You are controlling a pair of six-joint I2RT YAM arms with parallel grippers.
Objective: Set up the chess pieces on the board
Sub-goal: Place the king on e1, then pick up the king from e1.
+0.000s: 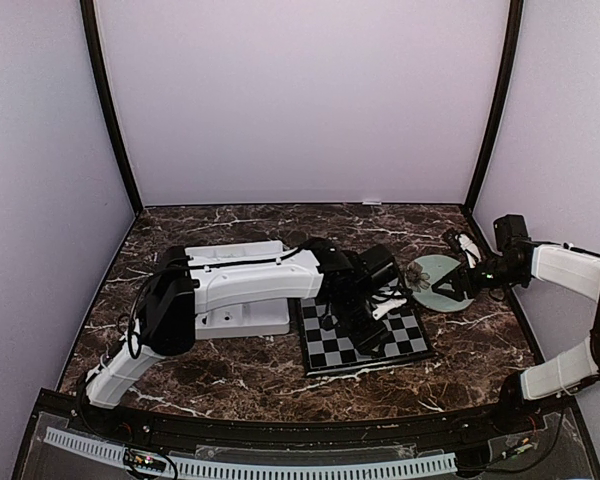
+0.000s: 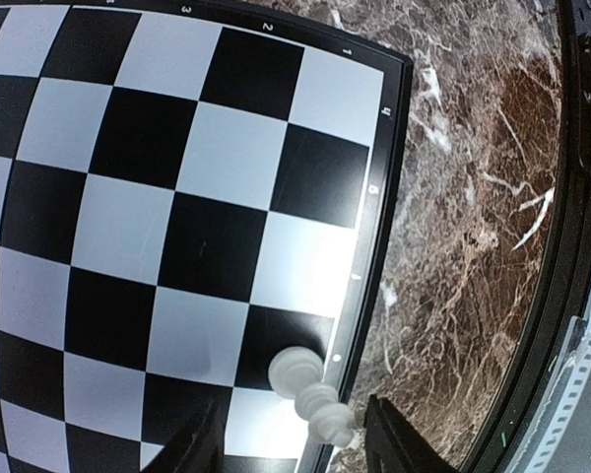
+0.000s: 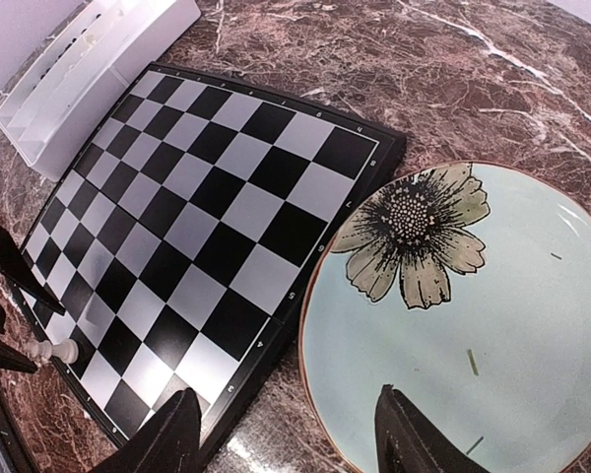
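The board [image 1: 325,352] lies flat on the dark marbled table [image 1: 230,385], between a white tray [image 1: 250,318] on its left and a pale green plate [image 1: 432,268] on its right. The plate's rim is just beside one board corner. The board is a square of black and silver-white checks, glossy enough to catch the light, inside a thin dark rim printed with small white letters and digits. One piece [image 2: 310,396] shows, a tiny white figure standing upright at the very edge of the board. In the left wrist view it looks like three rounded lobes in a row, one end on a black edge square and the other over the rim. In the right wrist view it is a small pale shape with a flat base and a round head, standing near a board corner. Which figure it is cannot be told. The left arm reaches across the tray to hang low over the board. The left gripper [image 2: 294,439] has its jaws parted, one dark finger [image 2: 192,443] on each side of the piece. A gap shows on the left side, and on the right the finger is close to the piece without plainly touching it. The right gripper [image 3: 286,439] hangs where the plate's edge meets the board corner, with its jaws wide apart and nothing held. A dark-lined flower with olive petals is painted on the plate.
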